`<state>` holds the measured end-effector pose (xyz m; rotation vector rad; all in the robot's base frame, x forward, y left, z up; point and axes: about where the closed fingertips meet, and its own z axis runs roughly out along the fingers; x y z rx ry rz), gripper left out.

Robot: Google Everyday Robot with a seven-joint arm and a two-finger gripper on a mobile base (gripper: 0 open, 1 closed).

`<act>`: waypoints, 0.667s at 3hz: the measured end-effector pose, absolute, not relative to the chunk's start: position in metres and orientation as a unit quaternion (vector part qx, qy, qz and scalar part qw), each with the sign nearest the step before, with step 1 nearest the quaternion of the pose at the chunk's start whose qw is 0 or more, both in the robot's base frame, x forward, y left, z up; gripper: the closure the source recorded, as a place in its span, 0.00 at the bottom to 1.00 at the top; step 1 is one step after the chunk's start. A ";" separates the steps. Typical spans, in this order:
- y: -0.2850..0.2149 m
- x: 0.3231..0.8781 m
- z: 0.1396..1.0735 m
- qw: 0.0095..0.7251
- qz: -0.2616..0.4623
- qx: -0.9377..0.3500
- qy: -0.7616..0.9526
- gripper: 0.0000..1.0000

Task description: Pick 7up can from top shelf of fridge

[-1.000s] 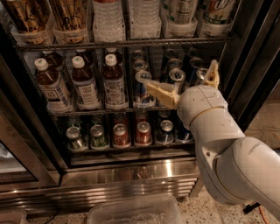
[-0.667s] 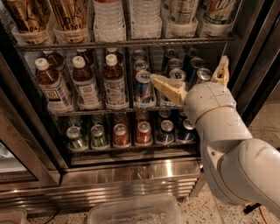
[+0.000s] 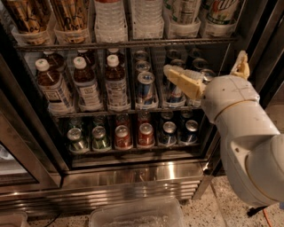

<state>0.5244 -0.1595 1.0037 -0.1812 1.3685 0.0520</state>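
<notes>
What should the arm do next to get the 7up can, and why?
Probably raise the gripper: it is open in front of the middle rack, while the 7up can stands above it on the top shelf, at the right end.

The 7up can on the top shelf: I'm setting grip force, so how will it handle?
The 7up can looks rigid but thin-walled, likely denting if squeezed hard. Its smooth round side may slip. Seated in a clear tray, it probably needs lifting out. The gripper hangs open below it.
</notes>
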 end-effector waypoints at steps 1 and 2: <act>-0.166 0.528 1.005 0.767 0.061 -0.078 0.634 0.00; -0.169 0.531 1.005 0.765 0.080 -0.089 0.633 0.00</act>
